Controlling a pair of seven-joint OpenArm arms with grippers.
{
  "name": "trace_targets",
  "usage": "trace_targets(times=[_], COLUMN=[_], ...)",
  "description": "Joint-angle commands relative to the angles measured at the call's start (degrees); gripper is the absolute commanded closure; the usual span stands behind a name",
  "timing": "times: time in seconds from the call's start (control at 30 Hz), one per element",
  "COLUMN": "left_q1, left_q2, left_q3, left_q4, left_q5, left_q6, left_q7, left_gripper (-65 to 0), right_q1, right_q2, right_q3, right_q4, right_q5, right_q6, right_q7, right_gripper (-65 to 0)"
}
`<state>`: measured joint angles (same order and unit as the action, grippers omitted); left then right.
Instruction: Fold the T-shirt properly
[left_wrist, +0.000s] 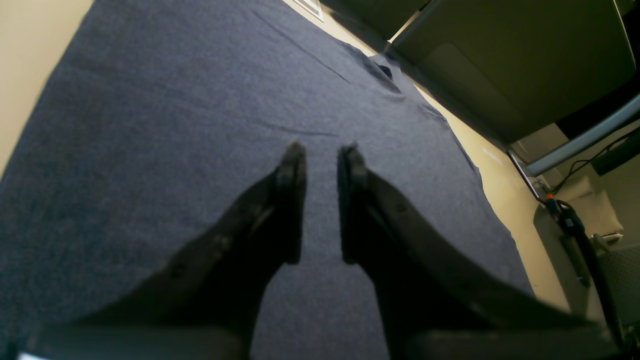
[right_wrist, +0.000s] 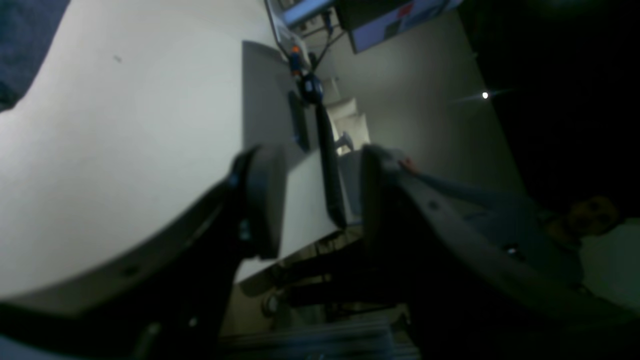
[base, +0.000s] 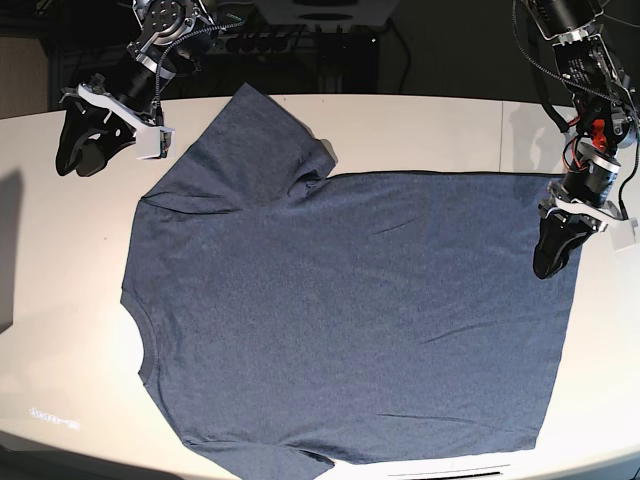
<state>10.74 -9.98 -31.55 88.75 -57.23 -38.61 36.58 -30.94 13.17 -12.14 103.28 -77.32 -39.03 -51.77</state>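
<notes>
The T-shirt lay spread flat across the pale surface, collar toward the base view's left, one sleeve folded in near the far edge. The left gripper hung over the hem end, its jaws narrowly parted with bare cloth between them. The right gripper was off the shirt by the far sleeve, jaws half open and, as far as the dim wrist view showed, empty.

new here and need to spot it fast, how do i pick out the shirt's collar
Start at the white table and the big slate-blue T-shirt spread flat across it. Follow the shirt to its left edge in the base view, where the collar is a curved ribbed band. It is the only rounded notch; the other edges run straight.
</notes>
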Motion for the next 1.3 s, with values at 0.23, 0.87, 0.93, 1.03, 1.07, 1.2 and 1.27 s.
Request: trace_targets(times=[0.23,0.87,0.93,1.03,1.07,1.2,1.27], left_q1=[-0.57,-0.55,-0.55,-0.57,-0.55,-0.55,-0.55], left_q2=[-0.66,-0.66,-0.66,-0.66,-0.66,-0.66,-0.66], left_q3=[-0.17,-0.17,-0.17,-0.17,-0.17,-0.17,-0.17], left_q4=[0.87,0.87,0.87,0.87,0.87,0.87,0.87], left_q5=[-1.25,-1.22,-1.22,-1.22,-1.22,-1.22,-1.22], left_q6=[-1.39,-1.39,-1.39,-1.39,-1.39,-1.39,-1.39], left_q7=[-1.22,-1.20,-1.20,-1.18,-1.18,-0.92,-0.15], left_gripper=[-15.1,-15.1,-15.1,-15.1,-15.1,-15.1,-15.1], right_q1=[-0.22,-0.22,-0.22,-0.22,-0.22,-0.22,-0.22], right_q2=[0.13,0.13,0.13,0.13,0.13,0.13,0.13], right_q3=[0.17,0.17,0.17,0.17,0.17,0.17,0.17], right_q4=[0.96,0.96,0.96,0.96,0.96,0.96,0.96], right_q5=[4.11,4.28,4.28,4.28,4.28,4.28,4.28], right_q6=[-0.97,-0.97,-0.97,-0.97,-0.97,-0.97,-0.97], right_q7=[0.79,0.76,0.76,0.76,0.76,0.76,0.76], right_gripper=[-25.3,-25.3,-25.3,-25.3,-25.3,-25.3,-25.3])
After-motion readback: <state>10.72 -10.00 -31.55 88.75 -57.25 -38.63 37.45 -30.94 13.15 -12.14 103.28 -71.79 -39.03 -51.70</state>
